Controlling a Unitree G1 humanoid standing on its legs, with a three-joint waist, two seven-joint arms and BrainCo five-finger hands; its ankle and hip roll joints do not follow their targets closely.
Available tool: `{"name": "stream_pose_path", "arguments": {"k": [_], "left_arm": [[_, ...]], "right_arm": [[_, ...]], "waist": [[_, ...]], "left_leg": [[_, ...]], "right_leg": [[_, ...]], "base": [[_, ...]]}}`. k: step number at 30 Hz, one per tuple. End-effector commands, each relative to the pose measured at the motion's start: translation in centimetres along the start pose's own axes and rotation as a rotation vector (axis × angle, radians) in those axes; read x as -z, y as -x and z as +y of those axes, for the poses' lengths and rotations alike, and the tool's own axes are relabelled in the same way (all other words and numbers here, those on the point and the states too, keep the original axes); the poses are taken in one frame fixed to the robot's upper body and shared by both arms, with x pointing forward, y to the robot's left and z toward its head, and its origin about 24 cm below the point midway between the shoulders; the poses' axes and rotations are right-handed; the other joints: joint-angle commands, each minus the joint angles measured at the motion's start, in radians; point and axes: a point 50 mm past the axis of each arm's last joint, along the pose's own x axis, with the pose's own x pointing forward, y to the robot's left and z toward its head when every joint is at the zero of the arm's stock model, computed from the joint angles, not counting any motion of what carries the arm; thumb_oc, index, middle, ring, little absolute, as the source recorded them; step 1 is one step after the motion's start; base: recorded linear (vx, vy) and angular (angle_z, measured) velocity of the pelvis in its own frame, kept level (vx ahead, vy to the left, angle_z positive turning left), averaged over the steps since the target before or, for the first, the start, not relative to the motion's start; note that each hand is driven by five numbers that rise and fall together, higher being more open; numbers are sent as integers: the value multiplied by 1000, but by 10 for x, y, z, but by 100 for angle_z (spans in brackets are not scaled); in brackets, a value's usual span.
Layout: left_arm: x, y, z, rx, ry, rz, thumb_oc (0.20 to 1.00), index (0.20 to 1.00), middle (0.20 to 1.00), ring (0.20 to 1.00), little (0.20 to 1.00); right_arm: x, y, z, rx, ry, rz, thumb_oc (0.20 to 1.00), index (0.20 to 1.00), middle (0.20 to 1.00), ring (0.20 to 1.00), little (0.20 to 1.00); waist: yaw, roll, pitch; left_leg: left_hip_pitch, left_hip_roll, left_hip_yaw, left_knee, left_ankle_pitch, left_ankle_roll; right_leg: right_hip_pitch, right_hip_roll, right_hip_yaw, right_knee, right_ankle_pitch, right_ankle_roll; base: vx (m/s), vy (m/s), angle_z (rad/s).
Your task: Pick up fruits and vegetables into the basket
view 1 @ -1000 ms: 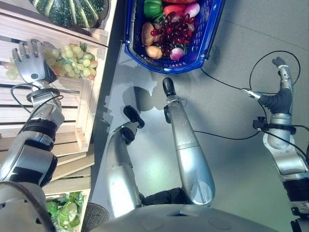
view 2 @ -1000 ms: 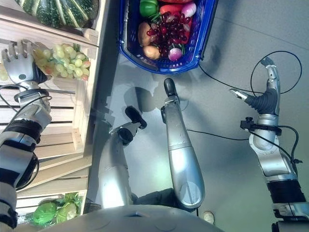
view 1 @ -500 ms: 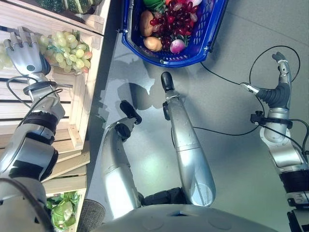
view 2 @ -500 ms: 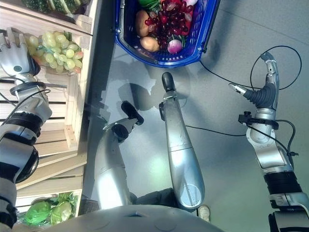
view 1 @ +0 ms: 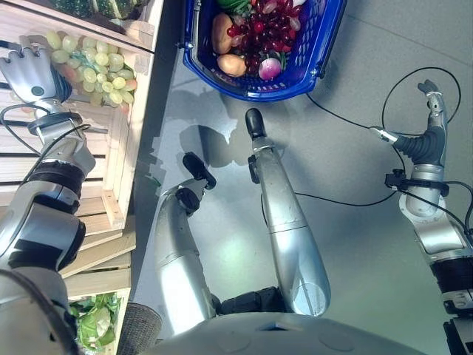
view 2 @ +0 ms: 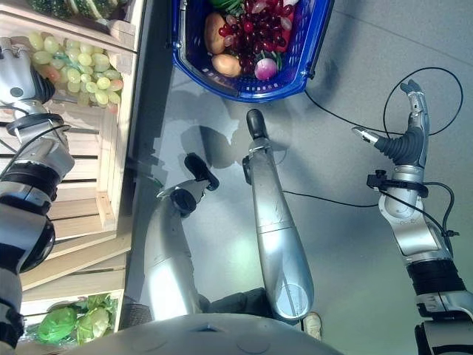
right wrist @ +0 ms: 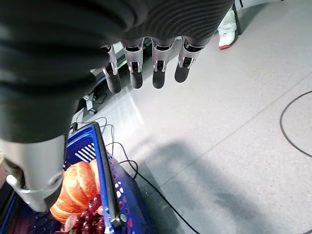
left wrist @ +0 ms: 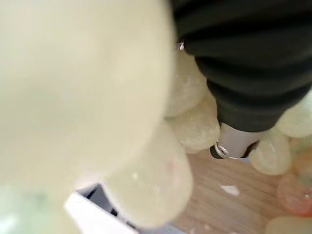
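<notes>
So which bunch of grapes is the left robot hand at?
The green grapes in the wooden crate, beside the left robot hand. The dark red grapes already lie in the blue basket.

1. A pale wooden shelf rack (view 1: 126, 140) stands on the grey floor (view 1: 347, 148), just left of the blue basket (view 1: 310, 59)
2. Green grapes (view 1: 96, 63) lie on a shelf board, left of the basket
3. A dark green striped squash (view 1: 111, 7) sits on the board beyond the grapes
4. Leafy green vegetables (view 2: 77, 322) lie low in the rack, well nearer than the basket
5. The basket rests directly on the floor
</notes>
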Motion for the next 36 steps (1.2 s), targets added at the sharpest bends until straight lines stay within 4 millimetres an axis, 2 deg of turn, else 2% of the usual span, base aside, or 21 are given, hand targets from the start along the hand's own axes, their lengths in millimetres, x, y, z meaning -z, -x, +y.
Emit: {"name": "stream_pose_path", "arguments": {"k": [1,5,8,13,16,22,23,24,27,33,36], "left_arm": [[53,36,-43,297,-153,77,200,200,200,200,200],[52,43,-46,280,-172,-21,200,200,200,200,200],[48,43,-39,177,-184,-105,200,200,200,200,200],[42,37,-14,-13,-178,-247,200,200,200,200,200],[39,34,8,-138,-175,-322,200,200,200,200,200],[34,33,39,-312,-155,-409,200,200,200,200,200],[35,33,43,-331,-149,-415,200,200,200,200,200],[35,33,48,-357,-141,-419,200,200,200,200,200],[35,33,59,-406,-121,-438,200,200,200,200,200],[24,37,81,-527,-53,-521,200,200,200,200,200],[9,41,98,-612,28,-606,200,200,200,200,200]], "right_arm": [[-12,7,-1,-34,-61,-73,1000,1000,1000,1000,1000],[-14,10,1,-95,-58,-85,1000,1000,1000,1000,1000],[-14,13,2,-144,-75,-68,1000,1000,1000,1000,1000],[-11,20,9,-212,-77,-19,1000,1000,1000,1000,1000],[-12,23,13,-233,-52,-10,1000,1000,1000,1000,1000],[-27,18,22,-285,-17,-57,1000,1000,1000,1000,1000],[-29,17,23,-297,-13,-53,1000,1000,1000,1000,1000],[-29,16,25,-310,3,-48,1000,1000,1000,1000,1000],[-29,13,29,-340,50,-19,1000,1000,1000,1000,1000],[-35,9,40,-407,111,-25,1000,1000,1000,1000,1000],[-50,4,51,-475,99,-73,1000,1000,1000,1000,1000]], "waist": [[11,-33,-52],[19,-26,-52],[29,-19,-52],[50,-6,-52],[64,3,-52],[86,24,-52],[88,28,-52],[89,29,-52],[96,39,-53],[122,50,-102],[143,50,-124]], "left_leg": [[43,-37,15,-52,-37,34],[109,-44,19,-82,-24,30],[164,-53,19,-111,-10,27],[270,-77,17,-179,17,20],[341,-91,12,-222,31,15],[475,-115,6,-302,59,9],[499,-118,4,-315,63,8],[510,-119,15,-331,90,15],[570,-127,7,-359,100,13],[644,-142,-12,-407,110,8],[686,-153,-29,-431,113,8]], "right_leg": [[82,-5,-14,-42,-49,63],[144,-18,-23,-60,-47,68],[202,-29,-31,-81,-44,74],[313,-47,-53,-132,-42,82],[389,-56,-63,-167,-42,86],[527,-70,-78,-229,-42,87],[552,-73,-80,-239,-42,87],[565,-77,-87,-255,-19,79],[627,-83,-89,-277,-21,77],[712,-92,-98,-317,-31,75],[764,-97,-107,-336,-37,74]], "base": [[-11,41,-1],[-3,19,0],[-6,16,4],[-7,6,11],[-13,-16,14],[-9,0,-1],[-88,-12,-4],[-68,-9,-6],[-20,0,-3],[24,-25,-1],[25,-63,5]]}}
